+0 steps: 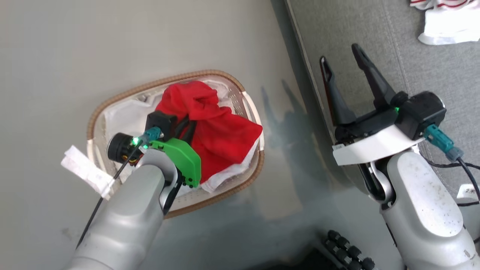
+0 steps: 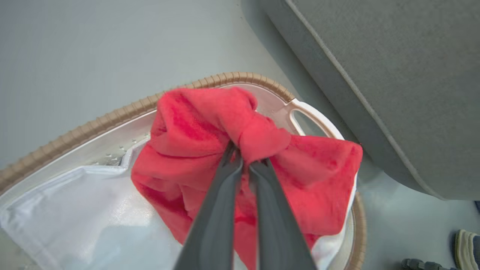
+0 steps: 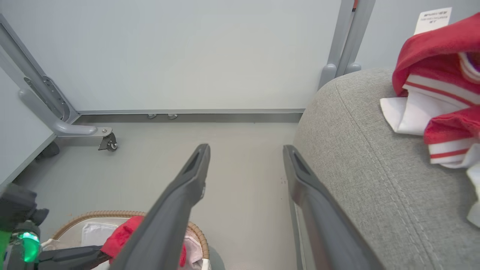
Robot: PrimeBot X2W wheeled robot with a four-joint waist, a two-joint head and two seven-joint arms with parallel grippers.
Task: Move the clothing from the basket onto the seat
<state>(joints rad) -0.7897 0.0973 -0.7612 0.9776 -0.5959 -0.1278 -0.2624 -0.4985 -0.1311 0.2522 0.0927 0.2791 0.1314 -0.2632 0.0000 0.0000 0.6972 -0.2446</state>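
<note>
At left, our left end effector [image 2: 245, 159] is clamped on the red garment [image 1: 219, 131], bunched in the basket [image 2: 93, 125], its long axis slanting upper-left to lower-right in head view. Our right end effector [image 1: 340, 55] gapes empty over the seat [image 1: 375, 45] edge; a striped garment [image 1: 446, 22] lies there.

The left arm [image 1: 127, 217] rises from the lower left of the head view, its pale forearm angled up and to the right, ending in a green wrist cover [image 1: 182, 157]; beyond it the left gripper [image 2: 245, 157] has its two dark fingers drawn nearly together, pinching a fold of the red garment [image 2: 210, 123] at their tips; the right arm [image 1: 423, 202] stands at the lower right, capped by a white wrist cover [image 1: 371, 148]; the right gripper [image 1: 340, 56] points toward the upper edge, fingers spread wide apart.
</note>
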